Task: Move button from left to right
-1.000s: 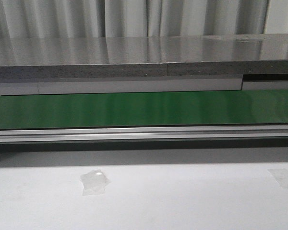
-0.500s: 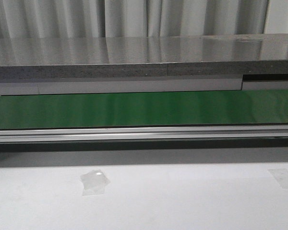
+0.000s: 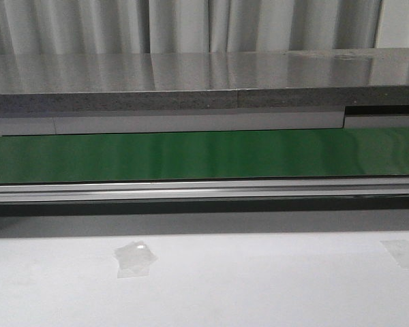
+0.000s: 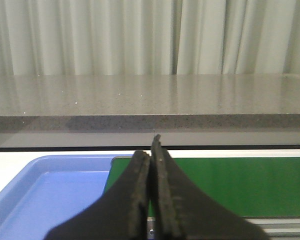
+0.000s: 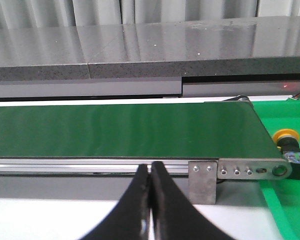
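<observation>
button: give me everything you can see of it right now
The button shows only in the right wrist view, at the picture's edge and partly cut off. It has a round yellow-orange mushroom cap on a dark blocky body with small blue-green marks. It lies tipped on its side on a bright green surface, just past the conveyor's metal end bracket. Neither gripper is near it.
</observation>
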